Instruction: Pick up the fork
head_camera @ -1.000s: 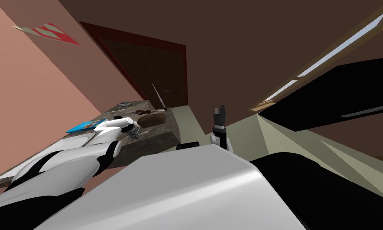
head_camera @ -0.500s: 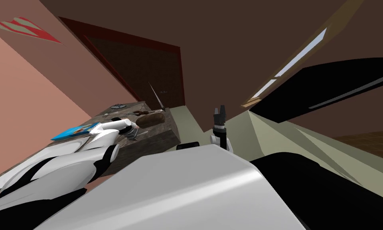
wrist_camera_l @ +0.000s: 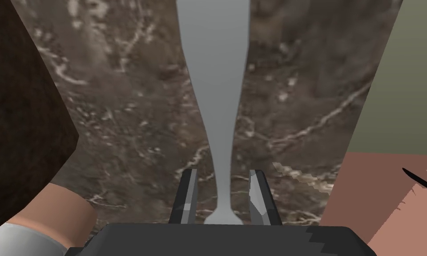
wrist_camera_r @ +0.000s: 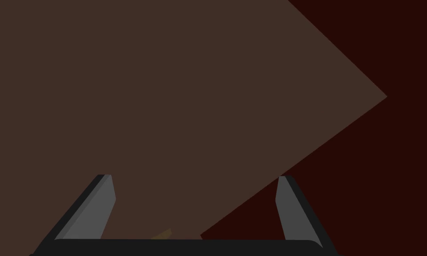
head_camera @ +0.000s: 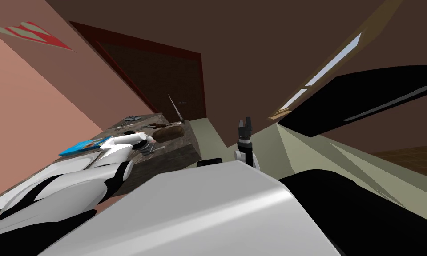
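Salmon wall (head_camera: pixel 30 111), dark red door (head_camera: pixel 163 84), marbled brown countertop (head_camera: pixel 177 153), pale olive floor (head_camera: pixel 297 146).

Left hand (wrist_camera_l: pixel 222 173) narrowed (right hand (wrist_camera_r: pixel 195 176) spread, upright).

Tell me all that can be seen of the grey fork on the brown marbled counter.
The plain grey fork looks smooth, perhaps metal. Its handle is broad at the far end, narrows to a thin neck, then flares slightly at the gripper's body; its tines are hidden. It lies flat on the brown marbled counter top. The neck passes between the fingers of the left gripper, with a slim strip of counter showing on each side, so they do not press it yet.
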